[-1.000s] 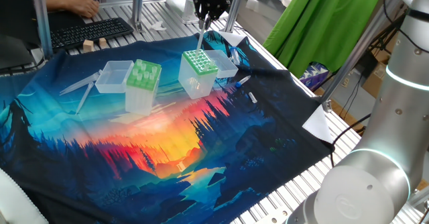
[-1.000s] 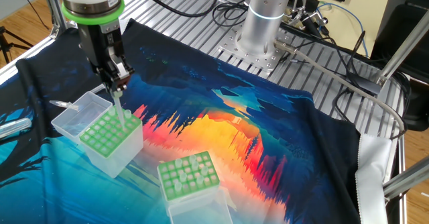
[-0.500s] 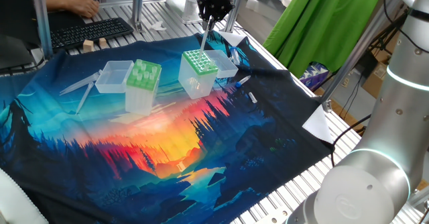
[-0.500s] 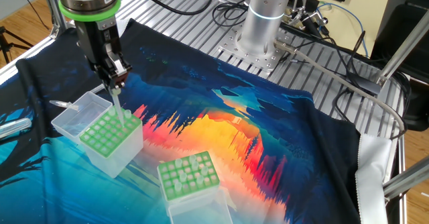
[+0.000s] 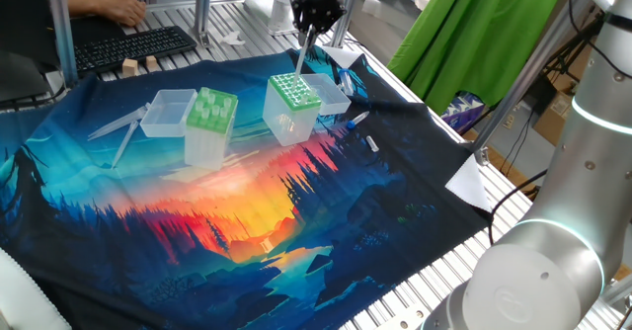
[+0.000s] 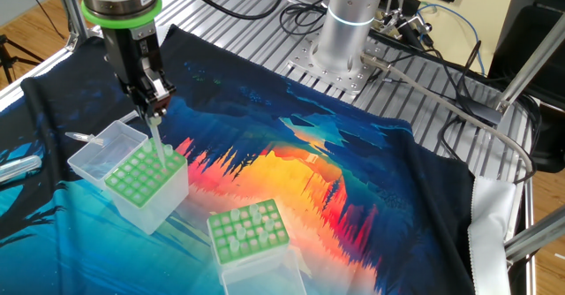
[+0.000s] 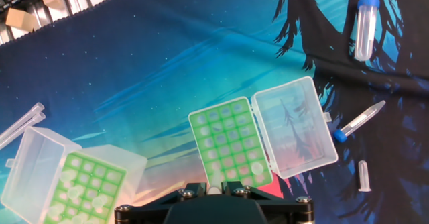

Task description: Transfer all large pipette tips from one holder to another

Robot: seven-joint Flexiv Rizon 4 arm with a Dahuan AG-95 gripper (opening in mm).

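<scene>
In the other fixed view, at the upper left, the fingers [image 6: 154, 111] pinch the top end of one large pipette tip [image 6: 159, 145]. They are pressed onto it from both sides. The tip hangs down, and its thin end is at the top plate of the dotted holder [image 6: 132, 178], close to the plate's right edge. I cannot tell if the end is already inside a hole or just above one.

So I think the step in hand is dropping this tip into the dotted holder. The next move calls for going straight down so the tip slides into its hole, then letting go and lifting away. The tip leans a little, so it could catch on the edge of the hole (a slow push would be safer).

Lower and nearer the middle of the picture stands the light-green holder [image 6: 250, 233] on the desk. It has more tips [image 6: 237, 227] standing in it, so there are more trips to make.

The arm [image 6: 124, 30] comes down from the top left with the hand pointing straight down over the dotted holder. Its base [image 6: 349, 21] is at the top, right of the middle.
</scene>
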